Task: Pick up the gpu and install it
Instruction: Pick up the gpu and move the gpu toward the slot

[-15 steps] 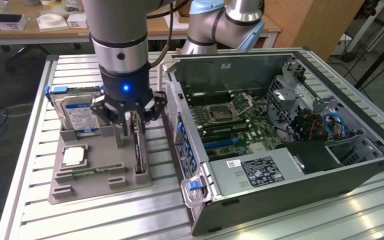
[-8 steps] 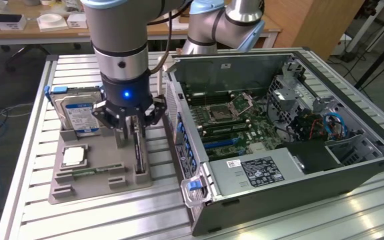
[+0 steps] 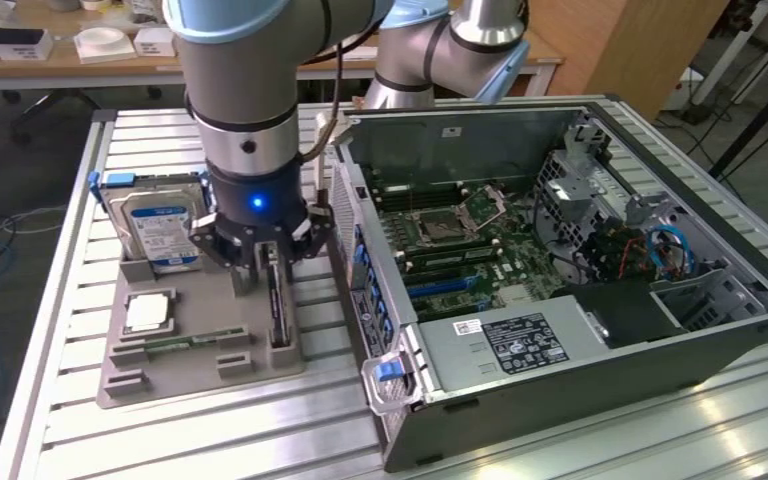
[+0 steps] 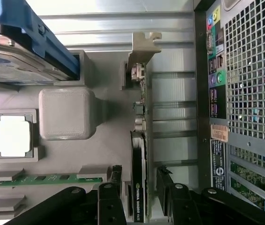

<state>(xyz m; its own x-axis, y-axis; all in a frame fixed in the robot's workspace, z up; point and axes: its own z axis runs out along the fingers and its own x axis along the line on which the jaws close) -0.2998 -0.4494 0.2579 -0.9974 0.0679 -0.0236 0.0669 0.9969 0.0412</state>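
Gripper (image 3: 263,280): fingers apart, straddling gpu (image 3: 277,318), which stands on edge in gray tray (image 3: 184,385) beside computer case (image 3: 598,375). Wrist view adds finger-to-card gaps and silver end bracket (image 4: 142,50).

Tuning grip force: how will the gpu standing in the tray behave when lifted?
Probably stiff: the gpu is a flat card standing on edge in the gray tray's slot. The metal bracket at one end may make it tilt in an off-centre grip. Exposed board parts near the bracket look fragile under hard clamping.
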